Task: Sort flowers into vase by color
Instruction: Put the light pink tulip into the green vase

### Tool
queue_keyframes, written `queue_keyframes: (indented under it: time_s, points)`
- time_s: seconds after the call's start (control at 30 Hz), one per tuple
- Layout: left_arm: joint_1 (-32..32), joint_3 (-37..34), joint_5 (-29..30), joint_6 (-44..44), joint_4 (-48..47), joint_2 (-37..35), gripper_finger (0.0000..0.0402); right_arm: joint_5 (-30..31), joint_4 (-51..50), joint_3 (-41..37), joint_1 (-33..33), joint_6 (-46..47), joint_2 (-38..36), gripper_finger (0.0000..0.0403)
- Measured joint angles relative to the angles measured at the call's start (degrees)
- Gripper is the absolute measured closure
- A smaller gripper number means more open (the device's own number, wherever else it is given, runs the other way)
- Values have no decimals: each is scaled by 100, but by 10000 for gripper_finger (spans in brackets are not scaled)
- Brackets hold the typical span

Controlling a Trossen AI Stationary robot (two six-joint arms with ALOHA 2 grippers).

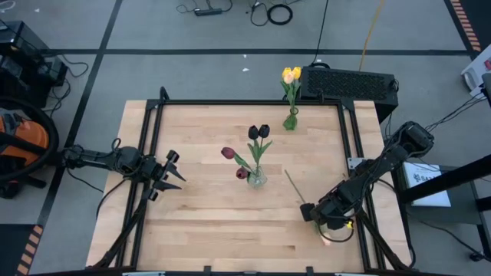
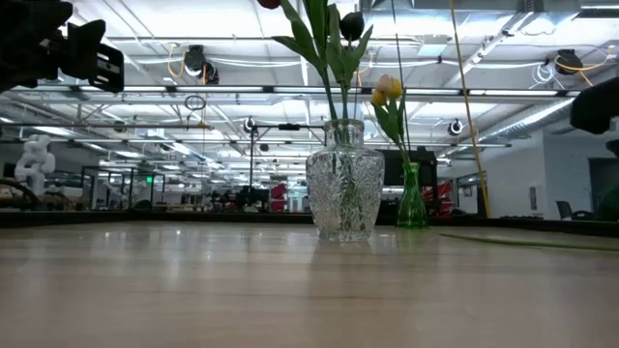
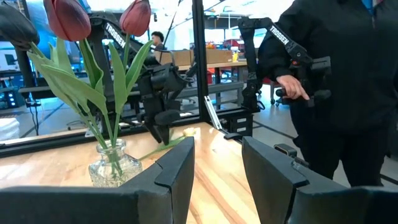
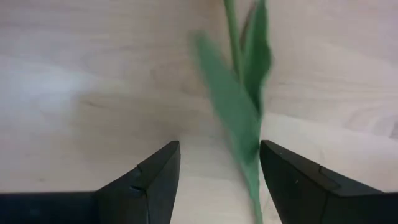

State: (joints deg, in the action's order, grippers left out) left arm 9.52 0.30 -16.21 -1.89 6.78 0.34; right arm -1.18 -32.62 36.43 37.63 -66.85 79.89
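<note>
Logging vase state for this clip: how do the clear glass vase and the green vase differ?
The clear glass vase is wide, textured and mid-table; the green vase is slim and at the far edge. The clear glass vase holds dark maroon tulips; the green vase holds yellow tulips. Both stand upright.

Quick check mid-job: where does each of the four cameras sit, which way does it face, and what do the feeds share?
High view: overhead, looking straight down on the table, both arms, left end effector and right end effector.
Low view: at tabletop height, facing across to the clear glass vase and green vase.
Left wrist view: past its own open fingers toward the glass vase and a person.
Right wrist view: looking down between open fingers at a green stem.
Shared: high, low and left wrist views all show the glass vase.
</note>
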Motion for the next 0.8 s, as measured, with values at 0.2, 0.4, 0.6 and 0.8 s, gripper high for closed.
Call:
queue_keyframes:
  time_s: [0.2, 0.4, 0.6, 0.8]
  points:
    - [0, 2, 0, 2, -2, 2, 258, 184, -15, 139, 15, 99, -1, 189]
    - [0, 0, 1, 0, -2, 1, 258, 102, 107, 141, 15, -50, 96, 189]
    - [0, 1, 1, 1, -2, 1, 258, 15, 56, 203, 81, -472, 700, 189]
    - [0, 1, 0, 0, 1, 0, 258, 5, 23, 192, 107, -411, 750, 227]
